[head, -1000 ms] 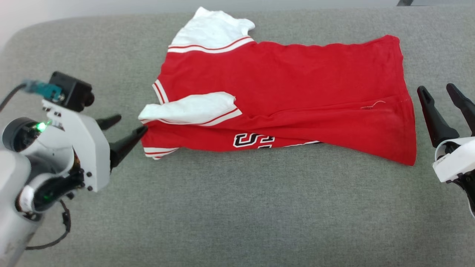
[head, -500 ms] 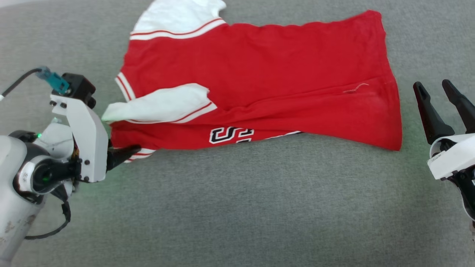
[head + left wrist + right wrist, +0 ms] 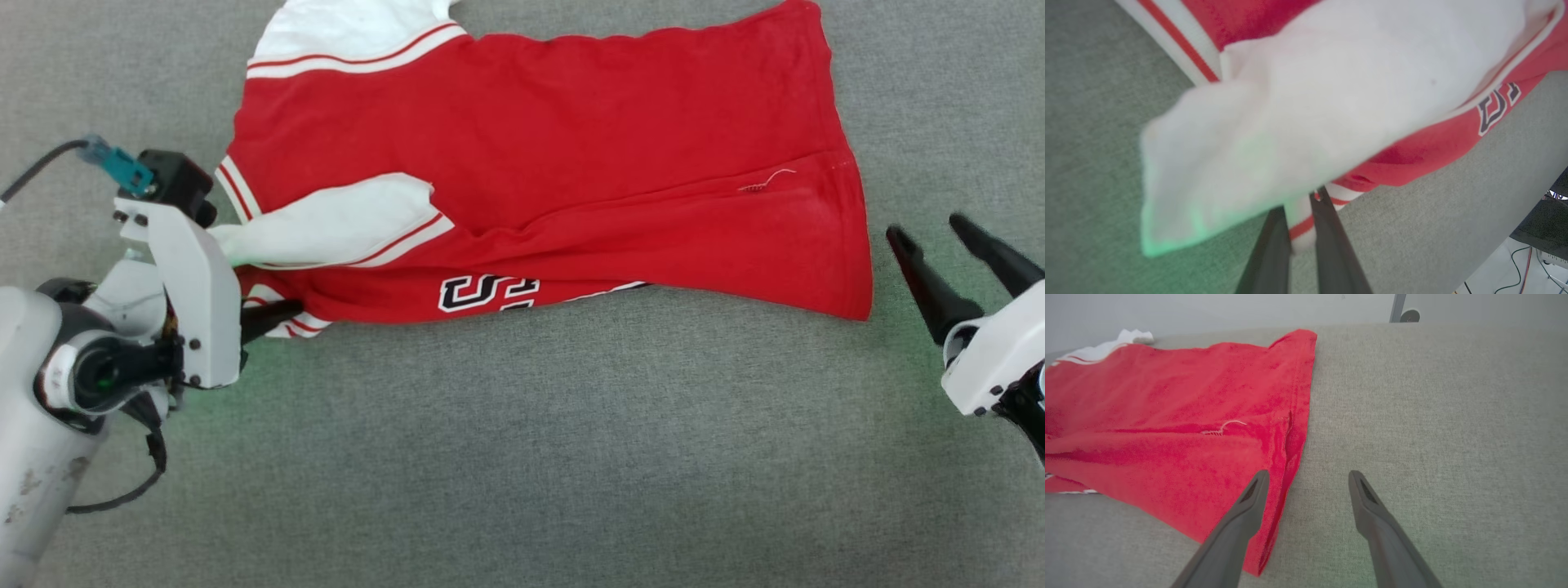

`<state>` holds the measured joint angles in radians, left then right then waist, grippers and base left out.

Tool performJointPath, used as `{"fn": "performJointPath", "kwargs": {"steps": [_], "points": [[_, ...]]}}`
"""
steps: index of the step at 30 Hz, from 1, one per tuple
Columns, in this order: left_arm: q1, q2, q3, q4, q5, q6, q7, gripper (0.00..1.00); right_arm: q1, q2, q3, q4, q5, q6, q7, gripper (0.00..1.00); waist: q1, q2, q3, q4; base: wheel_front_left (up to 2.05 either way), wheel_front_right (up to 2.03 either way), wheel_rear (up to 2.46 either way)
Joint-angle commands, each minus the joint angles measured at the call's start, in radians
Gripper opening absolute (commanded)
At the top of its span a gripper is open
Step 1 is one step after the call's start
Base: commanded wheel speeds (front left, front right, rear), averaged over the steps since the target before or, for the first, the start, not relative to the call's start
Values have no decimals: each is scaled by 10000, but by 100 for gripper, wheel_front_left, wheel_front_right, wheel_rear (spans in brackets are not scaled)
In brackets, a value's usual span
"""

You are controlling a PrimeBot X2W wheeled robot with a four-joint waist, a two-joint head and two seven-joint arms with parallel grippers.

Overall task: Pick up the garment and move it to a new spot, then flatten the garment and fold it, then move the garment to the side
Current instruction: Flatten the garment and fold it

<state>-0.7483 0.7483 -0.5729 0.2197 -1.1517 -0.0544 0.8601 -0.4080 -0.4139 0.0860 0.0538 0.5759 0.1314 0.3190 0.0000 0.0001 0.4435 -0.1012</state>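
Left claw [image 3: 287,311], lately open, now tight on striped trim of the garment [image 3: 571,147]; right claw [image 3: 928,227] agape above grey surface [image 3: 522,457].

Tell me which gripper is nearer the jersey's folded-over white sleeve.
Left. The left gripper is shut on the striped trim below that white sleeve; the right gripper stands open beside the hem of the jersey, at the opposite end.

- garment [image 3: 571,147]: soft cloth, matt, faintly fuzzy nap; a loose thread near the hem.
- grey surface [image 3: 522,457]: woven fabric, matt, finely rough weave.
- left gripper [image 3: 1300,202], right gripper [image 3: 927,226]: fingers of dark, smooth, matt plastic; housings of white plastic with a slight sheen.
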Motion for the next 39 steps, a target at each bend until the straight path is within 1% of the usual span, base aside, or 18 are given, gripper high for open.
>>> {"fn": "performJointPath", "kwargs": {"steps": [1, 4, 8, 10, 12, 15, 16, 17, 18, 22, 28, 32, 35, 39], "points": [[305, -264, -325, 96, -25, -92, 63, 0, -160, -212, 162, 26, -119, -17, 594, 100, 0, -1, -36, 51, 0, 0, 0], [277, -358, -361, 75, 31, -177, -41, 0, -409, -607, 487, -64, -147, -17, 1941, 100, 0, -1, -68, 158, 0, 0, 0], [244, -519, -425, 47, 78, -263, -188, 0, -798, -905, 928, -113, -50, -17, 3748, 100, 0, -1, -34, 330, 0, 0, 0], [178, -611, -466, 43, 101, -328, -252, 0, -974, -943, 1051, -38, 23, -17, 4544, 100, 0, -1, 14, 442, 0, 0, 0], [128, -712, -510, 55, 125, -362, -318, 0, -1108, -936, 1039, 54, 32, -17, 5186, 100, 0, -1, 74, 555, 0, 0, 0], [41, -862, -525, 101, 116, -440, -461, 0, -1216, -929, 1010, 147, 66, -17, 5756, 100, 0, -1, 164, 710, 0, 0, 0], [21, -907, -538, 127, 114, -450, -506, 0, -1224, -922, 980, 182, 103, -17, 5892, 49, 0, -1, 188, 754, 0, 0, 0], [13, -941, -542, 159, 108, -480, -556, 0, -1220, -937, 1014, 192, 120, -17, 6025, 36, 0, -1, 200, 786, 0, 0, 0], [18, -965, -551, 198, 92, -513, -598, 0, -1192, -923, 994, 221, 173, -17, 6141, 0, 0, -1, 207, 811, 0, 0, 0], [79, -1013, -377, 313, -100, -578, -829, 0, -992, -947, 861, 110, 356, -18, 6301, 0, 0, -1, 157, 867, 0, 0, 0], [453, -706, -91, 43, -340, -690, -1362, 0, -723, -995, 603, -99, 465, -18, 5982, 0, 0, -1, -242, 874, 0, 0, 0], [1035, -402, 72, -648, -527, -707, -1721, 0, -310, -1112, 374, -316, 573, -18, 5815, 0, 0, -1, -531, 924, 0, 0, 0], [1654, -66, 199, -1391, -640, -707, -1992, 0, 97, -1250, 189, -608, 642, -18, 5706, 0, 0, -1, -641, 966, 0, 0, 0], [2574, 371, 378, -2495, -700, -515, -2381, 0, 799, -1349, -126, -1101, 628, -19, 5749, 0, 0, -1, -721, 1032, 0, 0, 0]]}}
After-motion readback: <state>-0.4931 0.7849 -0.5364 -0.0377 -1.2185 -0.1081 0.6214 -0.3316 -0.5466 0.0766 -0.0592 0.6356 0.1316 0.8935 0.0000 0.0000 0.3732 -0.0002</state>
